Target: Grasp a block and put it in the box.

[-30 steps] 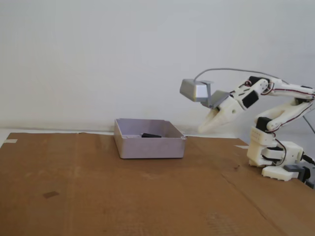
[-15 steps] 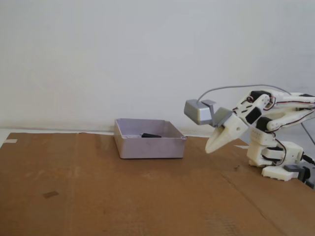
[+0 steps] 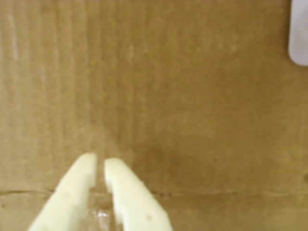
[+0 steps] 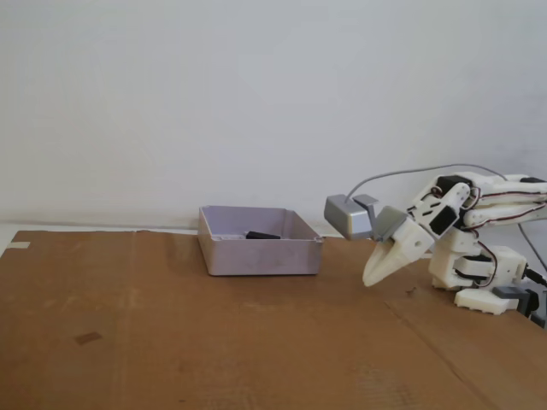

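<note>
1. The white two-finger gripper (image 4: pixel 373 278) has dropped lower than a moment ago, tips now just above the brown cardboard-covered bench (image 4: pixel 171 342) near its right edge.
2. In the wrist view the gripper (image 3: pixel 100 163) is nearly closed, a thin slit between its tips, holding nothing.
3. The small matte black rectangular block (image 4: pixel 263 235) lies inside the shallow pale lilac-grey plastic box (image 4: pixel 261 255), unmoved at the bench's back edge.
4. The shiny grey camera module (image 4: pixel 349 215) has sunk with the arm.
</note>
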Controlling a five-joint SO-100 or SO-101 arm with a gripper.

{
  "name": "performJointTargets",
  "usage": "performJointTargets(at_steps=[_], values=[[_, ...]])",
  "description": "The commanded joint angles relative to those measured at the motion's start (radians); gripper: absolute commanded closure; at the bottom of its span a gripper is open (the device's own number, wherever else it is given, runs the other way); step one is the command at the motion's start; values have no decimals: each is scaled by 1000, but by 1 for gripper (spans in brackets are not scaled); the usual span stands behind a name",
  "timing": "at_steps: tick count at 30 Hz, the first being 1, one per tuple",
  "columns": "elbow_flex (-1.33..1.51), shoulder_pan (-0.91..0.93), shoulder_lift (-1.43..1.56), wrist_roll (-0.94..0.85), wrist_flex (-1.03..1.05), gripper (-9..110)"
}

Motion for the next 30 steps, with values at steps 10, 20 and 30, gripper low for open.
performJointTargets(at_steps=[10,20,30], values=[[97,-3,124,0,-12,101],[97,0,137,-6,-3,101],[97,-3,138,-6,259,101]])
